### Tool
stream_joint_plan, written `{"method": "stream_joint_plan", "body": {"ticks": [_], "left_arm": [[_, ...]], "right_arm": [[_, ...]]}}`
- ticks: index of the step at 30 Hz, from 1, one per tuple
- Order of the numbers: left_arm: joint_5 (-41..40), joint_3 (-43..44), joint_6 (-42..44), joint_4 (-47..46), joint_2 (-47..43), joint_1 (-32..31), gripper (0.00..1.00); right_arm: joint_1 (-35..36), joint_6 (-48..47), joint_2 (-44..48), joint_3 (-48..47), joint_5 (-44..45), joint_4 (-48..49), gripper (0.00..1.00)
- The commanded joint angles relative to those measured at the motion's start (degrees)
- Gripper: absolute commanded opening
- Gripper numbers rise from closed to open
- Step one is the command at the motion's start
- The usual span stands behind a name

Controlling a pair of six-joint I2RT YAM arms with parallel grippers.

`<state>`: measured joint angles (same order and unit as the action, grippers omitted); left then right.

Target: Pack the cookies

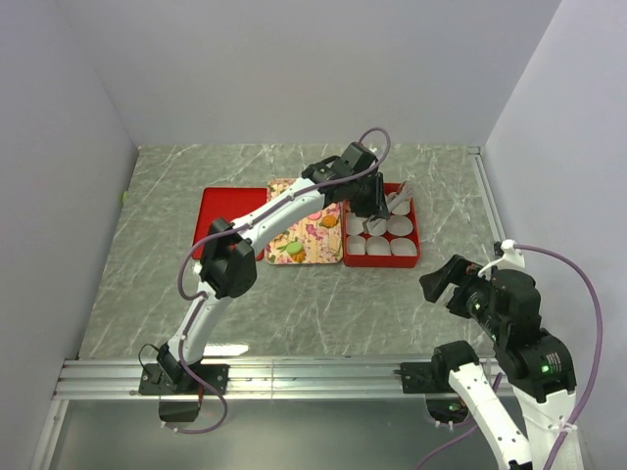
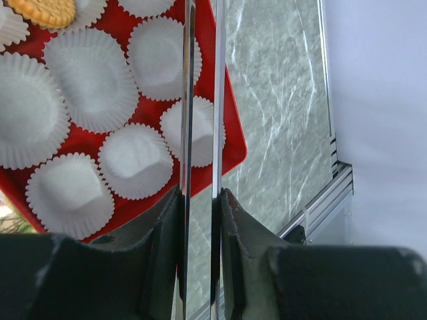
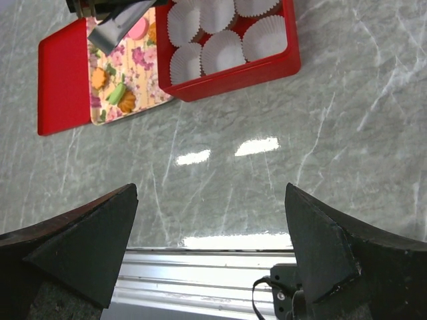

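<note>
Tongs point(image 2: 189, 100) are pinched between my left fingers point(image 2: 159, 240) above paper cups point(image 2: 90, 77) in the red box point(image 2: 235, 143), one holding an orange cookie point(image 2: 47, 10). My right fingers point(image 3: 87, 247) are spread wide.

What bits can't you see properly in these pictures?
- Tong tips: in the left wrist view, the metal tongs held by the left gripper run off the top edge.
- The cookies: too small to count from above, where the left arm crosses the floral tray.
- The red box: in the right wrist view, the top edge cuts off its far paper cups.
</note>
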<state>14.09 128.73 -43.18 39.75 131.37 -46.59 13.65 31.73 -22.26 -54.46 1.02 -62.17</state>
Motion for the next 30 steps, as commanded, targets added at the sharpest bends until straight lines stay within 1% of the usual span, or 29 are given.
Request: {"method": "stream_joint_plan", "body": {"ticks": [1, 12, 24, 30], "left_arm": [[-0.9, 4.25, -1.38, -4.76, 0.64, 0.01, 0.26], [-2.92, 3.37, -1.38, -5.65, 3.01, 1.06, 0.29], [-2.22, 3.99, -0.94, -6.44, 6.0, 1.68, 0.37], [-2.04, 3.37, -0.59, -7.05, 5.3, 2.2, 0.42]], "right_arm": [[0.5, -1.4, -0.5, -1.79, 1.01, -0.14, 0.98], [0.59, -1.84, -1.38, -0.48, 1.27, 0.3, 0.98], [0.5, -1.75, -3.4, 0.23, 1.71, 1.35, 0.98], [0.5, -1.32, -3.58, 0.67, 2.23, 1.61, 0.98]]}}
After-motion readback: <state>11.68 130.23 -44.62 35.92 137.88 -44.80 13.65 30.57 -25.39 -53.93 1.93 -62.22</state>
